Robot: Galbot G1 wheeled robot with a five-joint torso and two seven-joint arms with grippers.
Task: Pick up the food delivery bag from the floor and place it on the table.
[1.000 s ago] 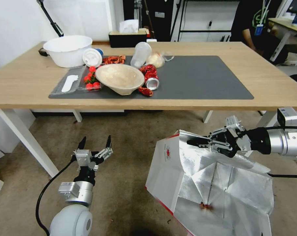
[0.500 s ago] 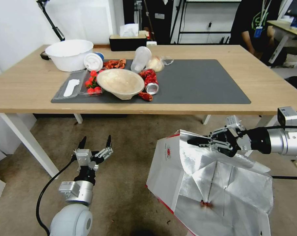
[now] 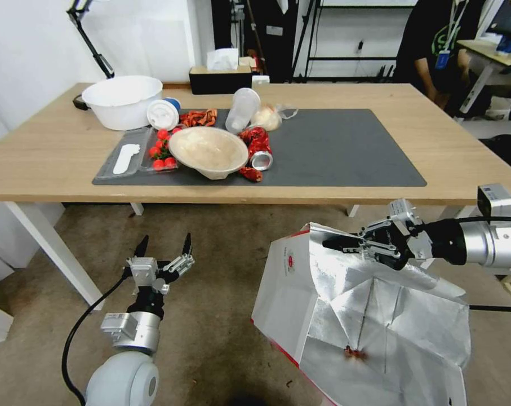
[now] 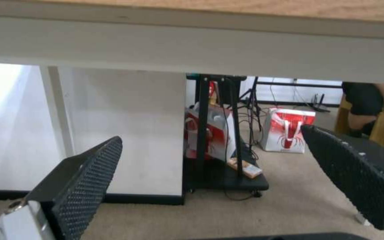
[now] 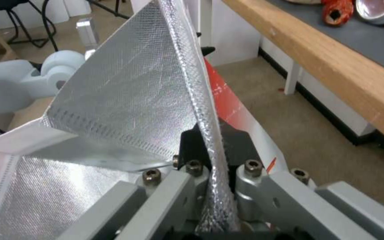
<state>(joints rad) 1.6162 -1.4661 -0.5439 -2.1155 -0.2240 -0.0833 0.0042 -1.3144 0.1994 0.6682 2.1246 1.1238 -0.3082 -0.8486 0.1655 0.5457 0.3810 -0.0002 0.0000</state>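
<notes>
Gripping the top foil edge of the food delivery bag (image 3: pixel 345 316) with the right gripper (image 3: pixel 337 244), fingers clenched on the rim; seen up close from the right wrist as the silver lining (image 5: pixel 134 96) pinched between the two black pads (image 5: pixel 187 146). Hanging open-mouthed below and in front of the table (image 3: pixel 469 163), on the robot's side of its near edge, with the white outer face and small red round logo (image 3: pixel 290 261) turned toward the left arm. Showing crumpled foil inside and a small reddish scrap (image 3: pixel 352 353) at the bottom. Not yet resting on the tabletop.

Waiting idle with the left gripper (image 3: pixel 163 246), below the table's near edge and beside the white table leg (image 3: pixel 52 248), fingers spread wide and released, holding nothing; pointing under the table toward red and white bags (image 4: pixel 287 130) on the far floor.

Lying on the table's dark grey mat (image 3: pixel 345 146): a beige bowl (image 3: pixel 208 151), a crushed red can (image 3: pixel 259 149), a clear tray of red fruit (image 3: pixel 137 155), and a tipped clear cup (image 3: pixel 241 109). Sitting just off the mat, a white basin (image 3: pixel 123 101).
</notes>
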